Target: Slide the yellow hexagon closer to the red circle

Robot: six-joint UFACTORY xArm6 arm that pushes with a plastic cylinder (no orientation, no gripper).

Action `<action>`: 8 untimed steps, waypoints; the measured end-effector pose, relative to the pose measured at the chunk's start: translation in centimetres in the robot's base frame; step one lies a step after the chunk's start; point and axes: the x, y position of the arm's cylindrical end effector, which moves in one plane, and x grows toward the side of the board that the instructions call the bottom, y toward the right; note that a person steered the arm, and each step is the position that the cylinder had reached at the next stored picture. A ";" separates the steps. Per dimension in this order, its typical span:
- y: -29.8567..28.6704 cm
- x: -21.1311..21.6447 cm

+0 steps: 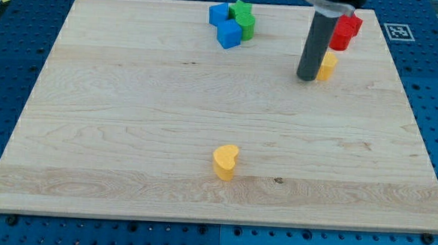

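Board (128,133): wooden, on blue pegboard.
Rod: my tip (307,78) touches yellow hexagon's left side; no fingers, nothing held.
Blue blocks (224,25): top, touching green blocks (244,20).
Red circle (341,36): just above hexagon.
Yellow hexagon (328,67): upper right.
Yellow heart (225,162): bottom centre.

My tip (307,78) down, rod upright

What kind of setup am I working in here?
Probably a robotics lab bench: a wooden board lies on a blue perforated table, with a fiducial marker at the view's top right.
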 end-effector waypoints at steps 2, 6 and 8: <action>4.3 -0.3; 6.8 -4.0; 0.0 -1.3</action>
